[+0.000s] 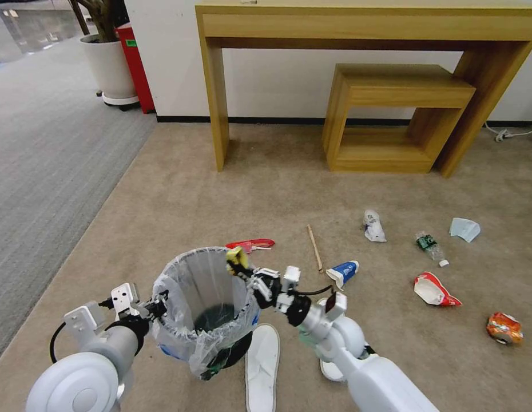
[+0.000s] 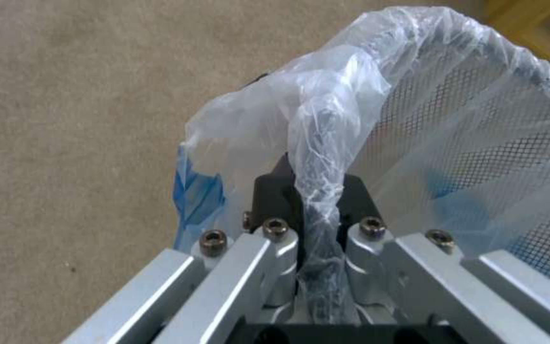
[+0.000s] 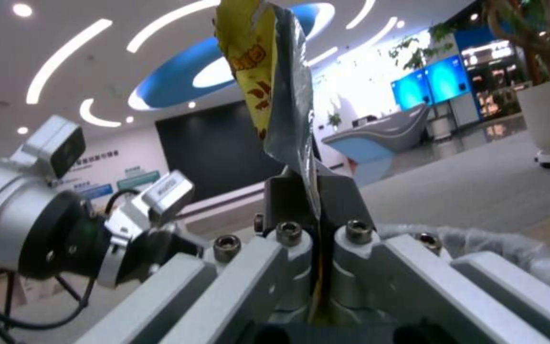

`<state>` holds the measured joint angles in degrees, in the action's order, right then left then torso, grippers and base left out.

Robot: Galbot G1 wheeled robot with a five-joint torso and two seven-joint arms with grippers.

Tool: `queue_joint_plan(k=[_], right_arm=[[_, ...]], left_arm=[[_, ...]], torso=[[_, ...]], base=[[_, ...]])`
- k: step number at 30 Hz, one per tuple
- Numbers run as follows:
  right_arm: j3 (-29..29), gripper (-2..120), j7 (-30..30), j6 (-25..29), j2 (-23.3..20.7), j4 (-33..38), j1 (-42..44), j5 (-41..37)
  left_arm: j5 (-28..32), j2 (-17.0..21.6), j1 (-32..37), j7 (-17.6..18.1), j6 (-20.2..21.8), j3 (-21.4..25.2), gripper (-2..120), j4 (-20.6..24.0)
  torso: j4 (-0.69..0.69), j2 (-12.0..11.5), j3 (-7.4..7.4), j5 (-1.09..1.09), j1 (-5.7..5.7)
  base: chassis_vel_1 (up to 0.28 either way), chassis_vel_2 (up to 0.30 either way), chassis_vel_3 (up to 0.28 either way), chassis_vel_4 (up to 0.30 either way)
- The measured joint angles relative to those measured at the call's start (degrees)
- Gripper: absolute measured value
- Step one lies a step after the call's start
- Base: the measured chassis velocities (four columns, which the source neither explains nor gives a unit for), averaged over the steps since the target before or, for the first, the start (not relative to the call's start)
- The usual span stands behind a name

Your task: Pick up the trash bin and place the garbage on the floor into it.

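- Left gripper (image 1: 159, 307) is pinching the bin (image 1: 204, 312) by its bagged rim, holding it above the floor (image 1: 220, 189).
- Right gripper (image 1: 243, 268) is clamping a yellow wrapper (image 1: 236, 257) at the bin's far rim.

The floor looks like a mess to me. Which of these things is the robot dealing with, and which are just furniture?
Part of the job:
- trash bin, held at its rim by the left gripper
- yellow wrapper in the right gripper
- red wrapper, wooden stick, blue-white cup, slipper, orange can

Just there:
- wooden desk
- plant pot
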<state>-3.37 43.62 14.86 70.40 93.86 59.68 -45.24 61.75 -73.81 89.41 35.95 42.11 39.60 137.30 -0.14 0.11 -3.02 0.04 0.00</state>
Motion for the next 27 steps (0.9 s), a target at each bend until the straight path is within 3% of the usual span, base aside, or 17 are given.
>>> queue_joint_plan(k=[6, 8, 11, 13, 15, 16, 27], right_arm=[[0.1, 12, -0.1, -0.5, -1.2, 0.0, 0.0, 0.4], [0.6, 25, -0.1, -0.8, -2.2, 0.4, 0.5, 0.4], [1.2, 32, -0.3, -1.2, -2.9, 0.9, 1.4, 0.5], [1.6, 44, -0.4, -1.2, -3.0, 1.0, 2.1, 0.9], [1.7, 45, -0.4, -1.2, -3.0, 1.0, 2.3, 1.1], [2.1, 53, -0.4, -1.3, -3.0, 1.0, 2.6, 1.4], [4.4, 92, -1.8, -1.2, -3.4, 2.1, 4.1, 2.1]], left_arm=[[0.2, 0.1, -0.1, -0.1, 0.0, 0.1, 3, 0.1], [0.2, 0.1, -0.2, -0.1, 0.0, 0.1, 3, 0.2], [0.2, 0.1, -0.3, -0.1, 0.0, 0.1, 3, 0.4], [0.2, 0.2, -0.3, -0.1, 0.0, 0.2, 3, 0.5], [0.2, 0.3, -0.3, -0.1, 0.1, 0.2, 3, 0.6], [0.3, 0.4, -0.2, -0.1, 0.0, 0.4, 3, 0.7], [0.7, 0.9, -0.2, -0.3, 0.1, 1.4, 3, 0.6]], torso=[[-0.01, 0.0, 0.0, 0.0, 0.0], [-0.01, 0.0, 0.0, 0.0, 0.0], [-0.01, 0.0, 0.0, 0.01, 0.0], [-0.01, 0.0, 0.0, 0.01, 0.0], [-0.01, 0.0, 0.0, 0.01, 0.0], [-0.01, 0.0, 0.0, 0.01, 0.0], [0.0, 0.0, 0.0, 0.01, 0.0]], base=[[0.0, 0.0, 0.0, 0.0], [0.0, 0.0, 0.0, 0.0], [0.0, 0.0, 0.0, 0.0], [0.0, 0.0, 0.0, 0.0], [0.0, 0.0, 0.0, 0.0], [0.0, 0.0, 0.0, 0.0], [0.0, 0.0, 0.0, 0.0]])
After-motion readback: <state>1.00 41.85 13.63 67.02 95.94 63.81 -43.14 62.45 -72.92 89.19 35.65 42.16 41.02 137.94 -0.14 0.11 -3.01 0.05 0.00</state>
